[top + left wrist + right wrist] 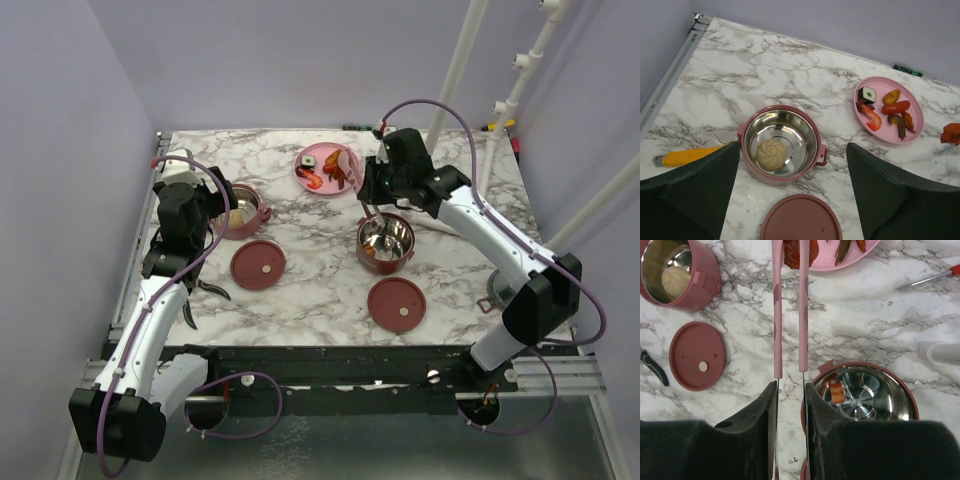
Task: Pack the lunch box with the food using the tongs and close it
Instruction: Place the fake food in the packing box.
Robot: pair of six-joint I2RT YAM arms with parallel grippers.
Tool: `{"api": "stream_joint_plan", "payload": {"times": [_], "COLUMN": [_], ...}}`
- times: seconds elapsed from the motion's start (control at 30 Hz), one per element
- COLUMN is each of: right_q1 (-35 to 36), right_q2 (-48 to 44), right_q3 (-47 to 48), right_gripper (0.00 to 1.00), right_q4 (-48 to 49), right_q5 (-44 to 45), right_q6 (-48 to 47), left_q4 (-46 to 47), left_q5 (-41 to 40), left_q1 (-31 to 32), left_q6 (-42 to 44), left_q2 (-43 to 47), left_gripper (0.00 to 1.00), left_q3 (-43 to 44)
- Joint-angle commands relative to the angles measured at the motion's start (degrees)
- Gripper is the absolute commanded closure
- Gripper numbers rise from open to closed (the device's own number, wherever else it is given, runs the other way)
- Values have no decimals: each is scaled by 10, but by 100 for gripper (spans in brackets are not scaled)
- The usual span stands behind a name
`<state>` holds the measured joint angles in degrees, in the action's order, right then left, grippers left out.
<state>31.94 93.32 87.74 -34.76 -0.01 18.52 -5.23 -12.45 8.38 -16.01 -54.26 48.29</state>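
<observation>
The lunch box stands as two separate tiers. The left tier (pixel 781 145) holds a cream bun (pixel 771 153), and my left gripper (pixel 792 148) hovers open just above it, fingers wide and empty. The right tier (pixel 865 399) contains one orange-red piece (pixel 837 391). My right gripper (pixel 790 390) is shut on the pink tongs (pixel 789 315), beside that tier's left rim. The tongs' tips reach the pink plate (pixel 840 262) and pinch a red piece of food (pixel 799 254). More food (pixel 890 107) lies on that plate (pixel 912 131). Two maroon lids (pixel 258 264) (pixel 396 304) lie flat on the table.
Black-handled pliers (pixel 207 290) lie near the left arm, and a yellow-handled tool (pixel 685 156) sits left of the left tier. A screwdriver (pixel 930 279) lies right of the plate.
</observation>
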Motion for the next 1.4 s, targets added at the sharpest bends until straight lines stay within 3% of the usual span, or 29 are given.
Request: {"api": "stream_joint_plan", "payload": {"times": [0.0,0.37,0.63,0.93,1.07,1.37], "right_q1": [5,5,5,4,5,4], "right_q2": [-81,-255,-302,-313,-317,-315], "right_q3": [-41,-129,-186,-221,-231,-217], "right_gripper": [99,99,99,70,61,59], "right_q4": [-21,-157,-177,-175,-175,-171], "right_q5": [-2,34,28,37,38,37], "right_q6": [-4,31,56,58,58,61], "left_q4": [11,11,11,9,10,11], "left_q5": [-8,-17,-17,-24,-19,-27], "left_q1": [3,2,2,2,2,2], "left_q6": [5,10,9,10,10,9], "left_q2": [1,-8,-11,-12,-10,-2], "left_gripper": [12,12,12,12,12,12], "left_q3": [-4,-3,-4,-5,-5,-7]}}
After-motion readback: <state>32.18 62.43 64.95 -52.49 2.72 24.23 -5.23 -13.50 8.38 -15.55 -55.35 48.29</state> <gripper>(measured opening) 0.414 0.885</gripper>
